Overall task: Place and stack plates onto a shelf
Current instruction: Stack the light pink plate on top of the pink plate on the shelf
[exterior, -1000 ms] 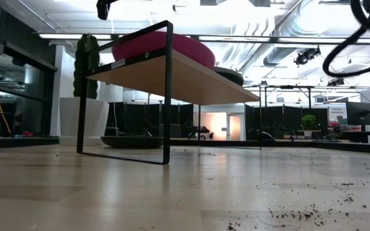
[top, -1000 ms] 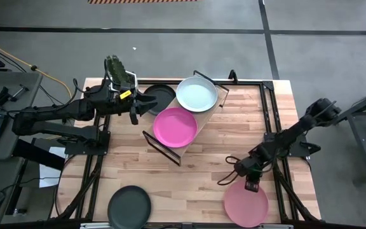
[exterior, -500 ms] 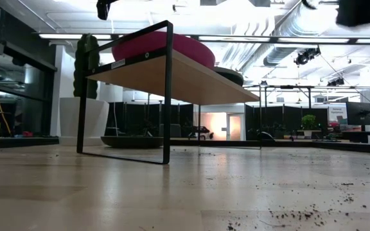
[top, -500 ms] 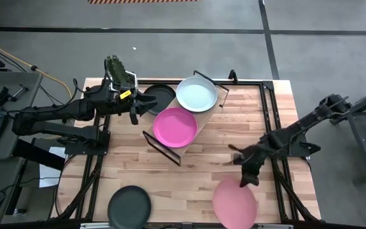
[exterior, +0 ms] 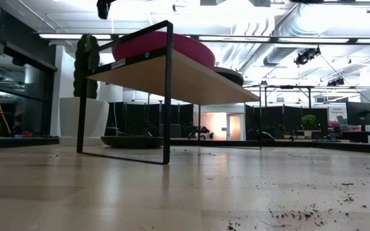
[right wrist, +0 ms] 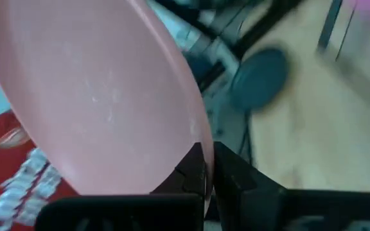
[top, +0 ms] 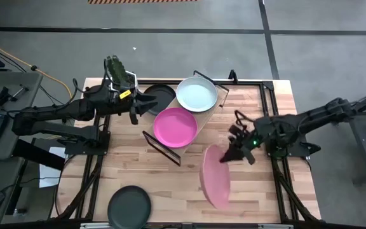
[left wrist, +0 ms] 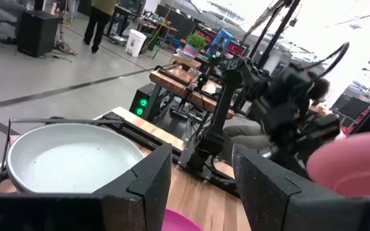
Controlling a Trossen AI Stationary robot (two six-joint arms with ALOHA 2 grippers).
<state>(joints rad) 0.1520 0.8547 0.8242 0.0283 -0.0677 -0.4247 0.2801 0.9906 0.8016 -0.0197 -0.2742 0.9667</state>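
Left gripper (top: 146, 104) open at the table's far-left edge, beside the shelf (top: 170, 152) holding magenta plate (top: 175, 126) and mint plate (top: 196, 94); right gripper (top: 229, 154) clamps the tilted pink plate (top: 214, 175) above the table's near-right part

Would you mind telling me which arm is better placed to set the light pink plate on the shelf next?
The right arm. Its claw is shut on the light pink plate, lifted and tilted beside the shelf. The left claw is open and empty beside the shelf's far end.
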